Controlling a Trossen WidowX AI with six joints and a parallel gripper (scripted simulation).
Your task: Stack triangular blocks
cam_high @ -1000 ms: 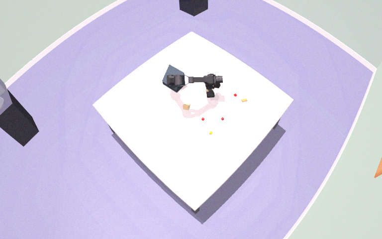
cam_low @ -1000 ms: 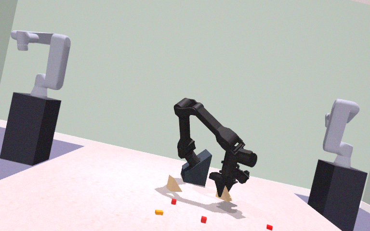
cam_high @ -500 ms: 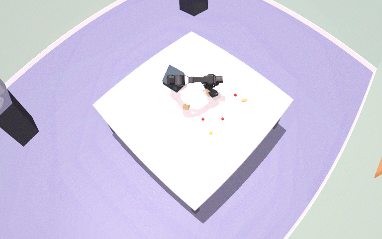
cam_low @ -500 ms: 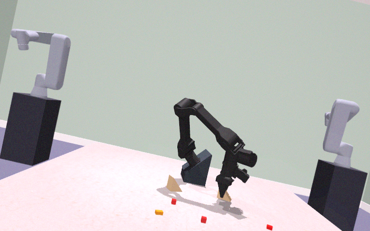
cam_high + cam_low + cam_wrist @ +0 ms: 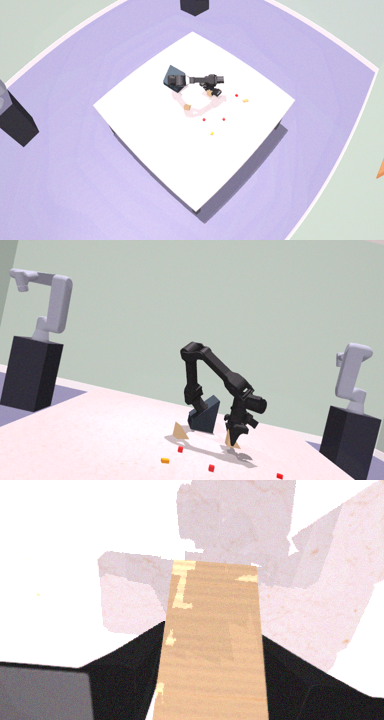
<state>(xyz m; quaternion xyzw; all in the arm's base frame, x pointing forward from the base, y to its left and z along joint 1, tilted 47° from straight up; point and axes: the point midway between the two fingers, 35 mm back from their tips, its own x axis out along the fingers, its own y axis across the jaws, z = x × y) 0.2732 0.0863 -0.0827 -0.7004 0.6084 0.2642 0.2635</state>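
Note:
My gripper [image 5: 210, 91] [image 5: 232, 441] [image 5: 214, 629] is shut on one tan triangular block [image 5: 209, 93] [image 5: 227, 440] [image 5: 215, 655], with a dark finger on either side of it in the wrist view. The held block is close to the table; a small gap below it is hard to judge. Its lower end is outside the wrist view. The other triangular block [image 5: 187, 107] [image 5: 179, 432] stands alone on the table, to the left of the gripper in the top and exterior views, its sloped face slanting down to the right in the exterior view. The two blocks are apart.
Small red cubes [image 5: 203, 119] [image 5: 223, 119] [image 5: 236, 95] [image 5: 180, 449] [image 5: 211, 468] [image 5: 279, 476] lie beyond the blocks. A small yellow block [image 5: 211, 133] [image 5: 165, 460] and a flat orange-yellow block [image 5: 245, 100] lie farther out. The arm's dark wedge base [image 5: 204, 419] stands behind the blocks.

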